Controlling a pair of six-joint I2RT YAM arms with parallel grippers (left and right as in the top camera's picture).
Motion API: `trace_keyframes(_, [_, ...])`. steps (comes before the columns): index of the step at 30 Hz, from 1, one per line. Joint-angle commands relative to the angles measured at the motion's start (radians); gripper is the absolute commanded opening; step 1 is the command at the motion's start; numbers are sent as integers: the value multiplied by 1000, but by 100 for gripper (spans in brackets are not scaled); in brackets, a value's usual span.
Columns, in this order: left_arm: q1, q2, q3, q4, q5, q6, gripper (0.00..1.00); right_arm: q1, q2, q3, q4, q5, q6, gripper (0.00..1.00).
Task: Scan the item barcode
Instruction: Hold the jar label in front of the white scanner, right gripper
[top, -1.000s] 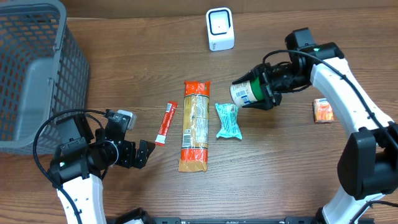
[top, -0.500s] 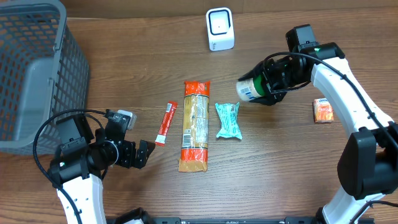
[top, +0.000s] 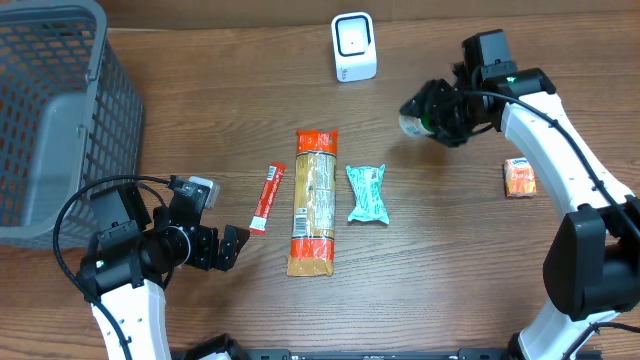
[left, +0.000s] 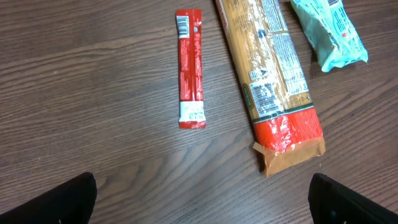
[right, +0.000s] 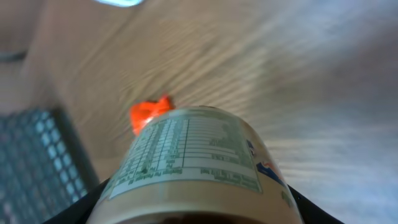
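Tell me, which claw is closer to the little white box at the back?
Right. The right gripper, holding a jar, hovers just beside the white box; the left gripper sits far off by the red sachet.

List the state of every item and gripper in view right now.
bottle, lifted, tipped sideways
right gripper, shut on bottle
left gripper, open, empty
scanner, upright on table
basket, upright, looks empty
red stick pack, lying flat
pasta pack, lying flat
teal packet, lying flat
orange packet, on table
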Motion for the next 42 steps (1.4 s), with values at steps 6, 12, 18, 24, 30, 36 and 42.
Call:
trace_keyframes(6, [8, 4, 14, 1, 1, 19, 100, 28, -12, 235, -144, 24, -267, 4])
trace_keyframes(12, [8, 4, 14, 1, 1, 19, 100, 65, -12, 533, -378, 164, -332, 4])
trace_keyframes(18, [8, 4, 14, 1, 1, 19, 100, 126, -12, 641, -438, 271, -368, 4])
trace_keyframes(24, [8, 4, 14, 1, 1, 19, 100, 150, -11, 599, -365, 386, -359, 4])
trace_keyframes(30, [8, 4, 14, 1, 1, 19, 100, 154, -11, 595, -287, 411, -367, 4])
trace_keyframes(36, [8, 4, 14, 2, 1, 19, 100, 161, -11, 538, -161, 424, -367, 4])
trace_keyframes(42, [8, 4, 14, 1, 1, 19, 100, 178, -11, 392, -10, 435, -371, 4])
